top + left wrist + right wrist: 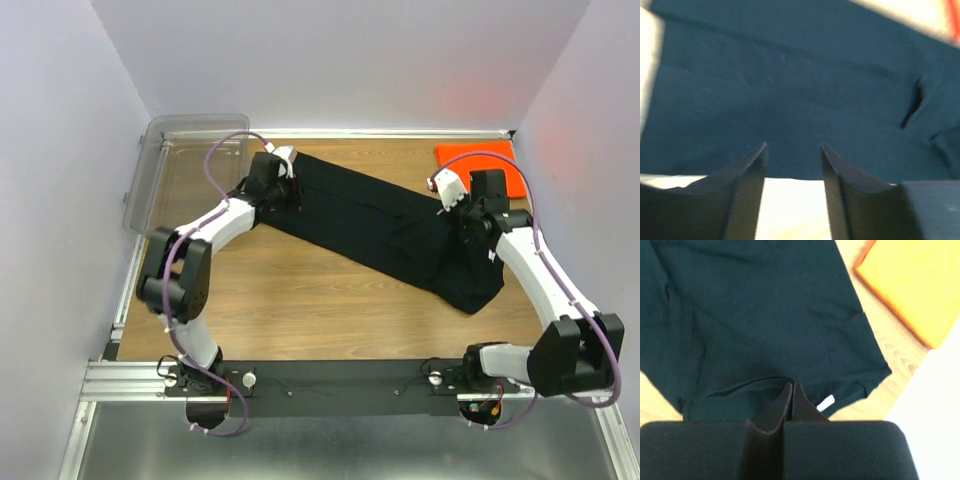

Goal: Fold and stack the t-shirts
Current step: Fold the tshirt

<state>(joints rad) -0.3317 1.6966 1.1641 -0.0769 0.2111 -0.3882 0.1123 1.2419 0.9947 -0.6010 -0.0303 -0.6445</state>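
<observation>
Across the wooden table (300, 290) the black t-shirt (380, 225) lies spread in a long diagonal band, one end near the far left and the other reaching toward the near right, where the cloth bunches into a few folds. At the far right corner sits the orange t-shirt (450, 153), folded flat into a neat rectangle, just beside the black shirt's right end but apart from it. A clear plastic bin (160, 170) stands at the far left corner, tilted partly off the table's edge. The left gripper (290, 195) is low at the left end of the black shirt; its wrist view shows the jaws parted with nothing between them, bare wood under the fingers (752, 170) and dark cloth (790, 90) lying just ahead of the tips. The right gripper (455, 210) is over the shirt's right portion with its jaws pressed fully together; in its wrist view the tips (792, 385) meet at a curved edge of the black fabric (750, 315), near a small white label (826, 402). Whether any cloth is pinched there cannot be told. The orange shirt (915, 285) shows beyond, on the wood.
</observation>
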